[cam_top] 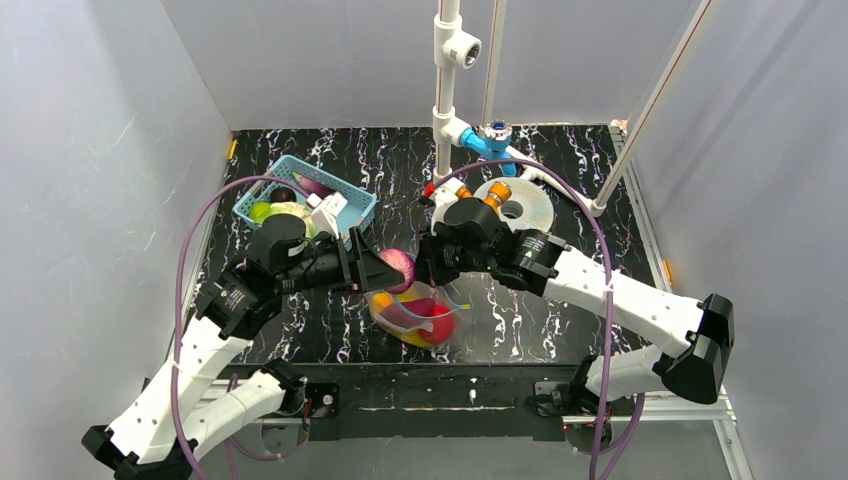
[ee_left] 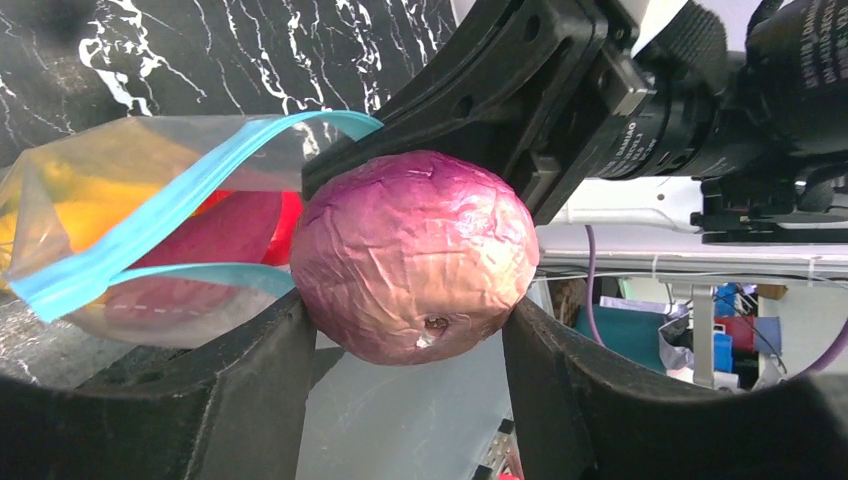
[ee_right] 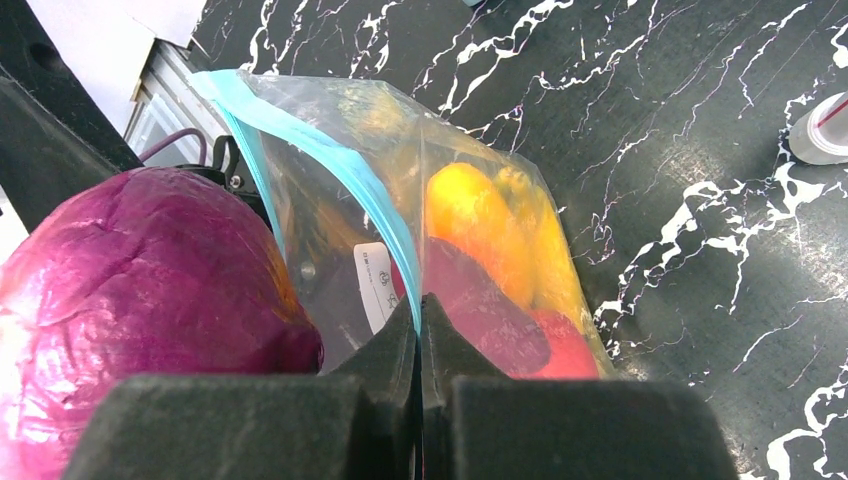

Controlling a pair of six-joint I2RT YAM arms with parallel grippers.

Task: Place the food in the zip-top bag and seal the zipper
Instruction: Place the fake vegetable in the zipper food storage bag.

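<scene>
Print on the white label of the clear zip-top bag is unreadable; right claw pinches its teal-blue zipper, left claw grips a wrinkled purple ball beside it.

We see pale grey walls closing in a black tabletop veined with white. A white PVC pipe rises at its far edge, under even light.

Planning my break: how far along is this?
Done: yellow food and red food lie inside the clear plastic zip-top bag. In hand: left gripper holds a round purple food at its mouth; right gripper pinches the teal-blue zipper strip. Remaining: drop it, empty the blue plastic basket, seal.
</scene>
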